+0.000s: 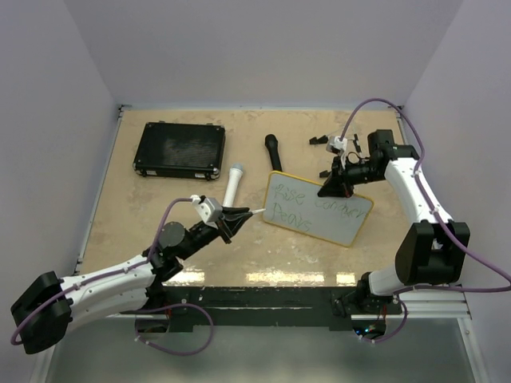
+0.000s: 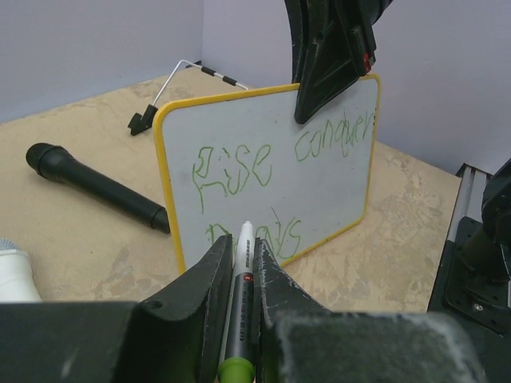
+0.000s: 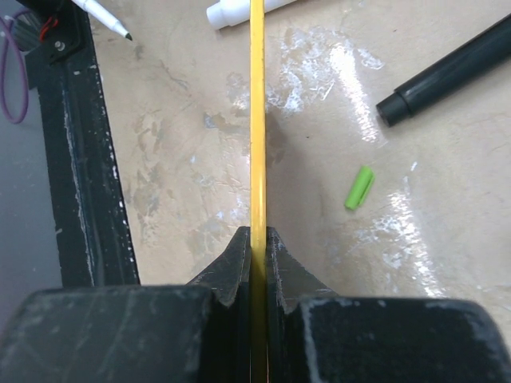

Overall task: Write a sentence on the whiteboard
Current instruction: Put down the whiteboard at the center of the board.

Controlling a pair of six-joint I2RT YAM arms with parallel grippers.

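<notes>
Tools are both closed on something. The left tool [image 2: 243, 249] clamps a marker [image 2: 241, 291] lengthwise between its fingers, uncapped, with the white tip aimed at the lower line of writing; whether the tip touches the surface cannot be told. The right tool [image 3: 258, 239] pinches the yellow rim of the whiteboard [image 2: 339, 199] at its upper edge, holding it tilted up with its lower edge clear of the table [image 1: 120, 199], between the two arms. The sentence [image 2: 239, 169] runs in green over two lines, the lower one apparently unfinished. Judged by its thin section, the board is light and stiff, with a slick face. The rim is the sound place to hold it, since fingers on the face would smear ink. Held at one point only, it is likely to pivot or slide under pen pressure, so light strokes are advisable. A green cap [image 3: 358, 188] lies loose on the table; a black microphone [image 2: 96, 185], a white microphone [image 1: 234, 182] and a black case [image 1: 180, 149] lie farther off.
</notes>
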